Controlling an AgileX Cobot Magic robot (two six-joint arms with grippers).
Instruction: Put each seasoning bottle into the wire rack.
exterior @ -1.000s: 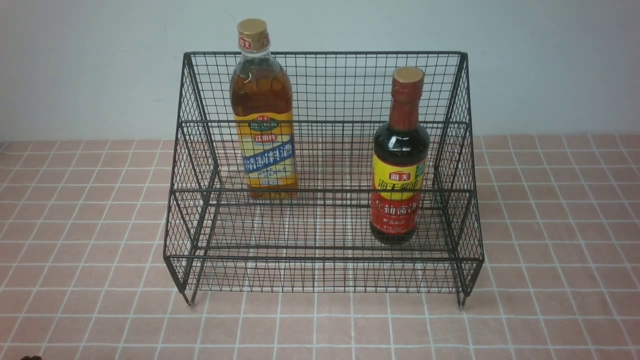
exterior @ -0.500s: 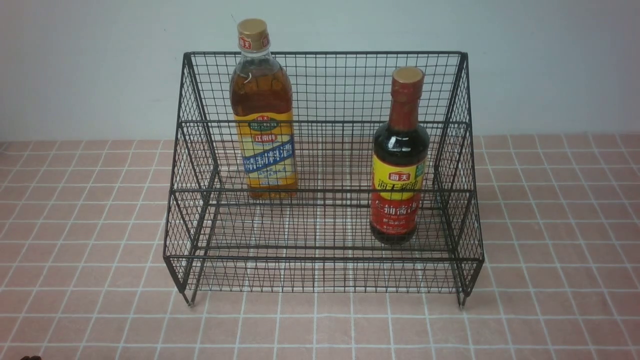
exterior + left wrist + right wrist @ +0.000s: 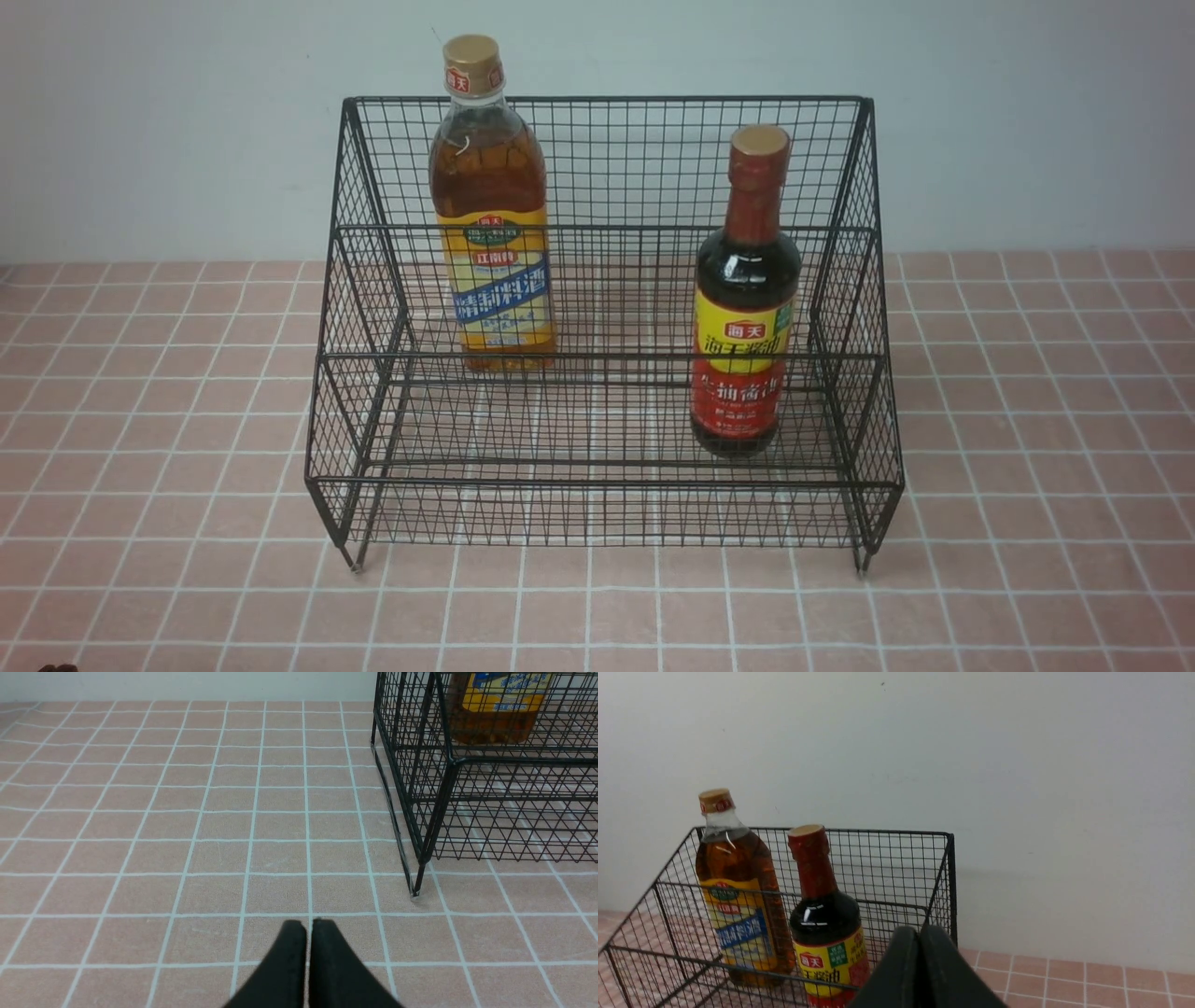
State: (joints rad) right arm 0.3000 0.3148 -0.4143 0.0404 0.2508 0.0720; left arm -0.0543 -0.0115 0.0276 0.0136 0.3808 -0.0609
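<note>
The left tool (image 3: 308,952) has its fingertips pressed together with nothing between them, near the rack but not touching it; the right tool (image 3: 917,961) is likewise closed on nothing. Out from them, the wire rack (image 3: 597,483) stands on the tiled bench (image 3: 1046,560), and both seasoning bottles are in it. The amber bottle (image 3: 490,187) is on the robot's left, set toward the back and leaning a little; the dark bottle (image 3: 750,271) is on the right, farther forward, well apart from its neighbour (room for another between them, I would guess).

As I judge it, the placing is done and the step in hand is simply the finish, with both arms clear of the bottles. The next move calls for no grasp: keep the tools shut and away from the mesh, since a nudge could rock a bottle.

As for writing, the amber bottle's yellow and blue label reads 精制料酒, a cooking wine, with 海天 on its cap (image 3: 473,65) and again above in red. The dark bottle's label carries 海天 and 海天酱油 on yellow, then 生抽酱油, light soy sauce, on red (its first character is partly lost behind the wires). The smallest print is too fine to read.
</note>
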